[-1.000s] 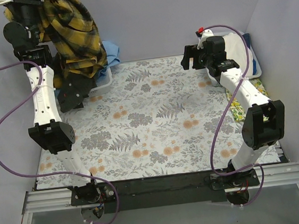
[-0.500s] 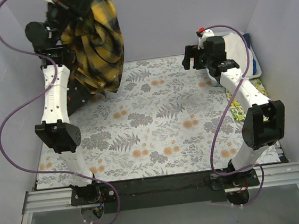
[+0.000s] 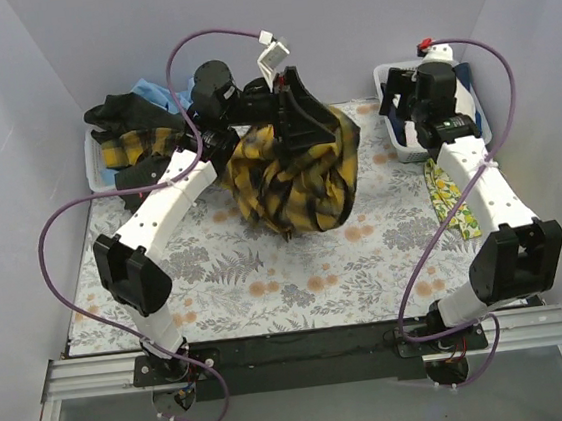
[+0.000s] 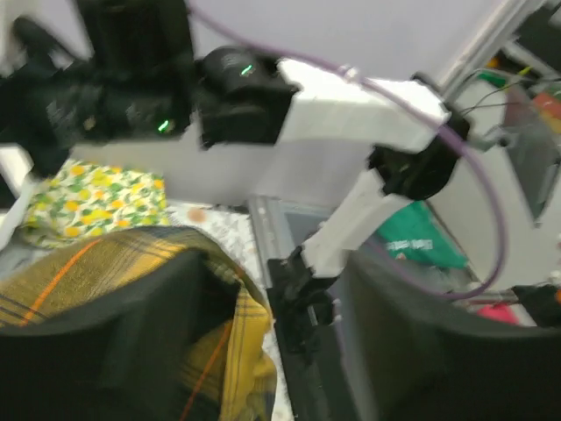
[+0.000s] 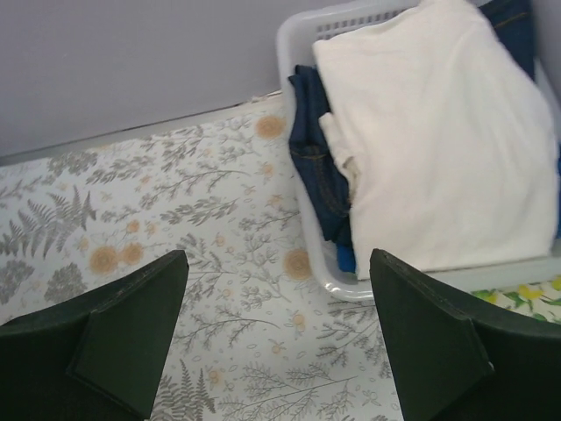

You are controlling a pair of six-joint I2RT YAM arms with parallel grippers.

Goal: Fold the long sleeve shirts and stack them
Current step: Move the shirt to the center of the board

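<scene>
Centrally, shows plaid shirt (image 3: 293, 184) bunched over floral table cover (image 3: 268, 282), just under left gripper (image 3: 293, 129), jaws apart, fabric against one finger (image 4: 114, 351). Shows right gripper (image 5: 279, 263) spread wide beside basket (image 5: 289, 39) of white cloth (image 5: 438, 132).

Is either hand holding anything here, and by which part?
Apparently nothing. The left hand is open, with the yellow plaid shirt bunched loose beneath it, not clamped. The right hand is open and empty.

We saw a grey table cover (image 3: 267, 272) printed with ferns and orange flowers. On it stood a white plastic basket (image 3: 94, 168) far left and another white basket (image 5: 337, 285) far right. A yellow-green floral cloth strip (image 3: 448, 198) lay along the right edge, and a bunched yellow-and-black plaid flannel shirt (image 3: 293, 184) was in the air above mid-table.
</scene>
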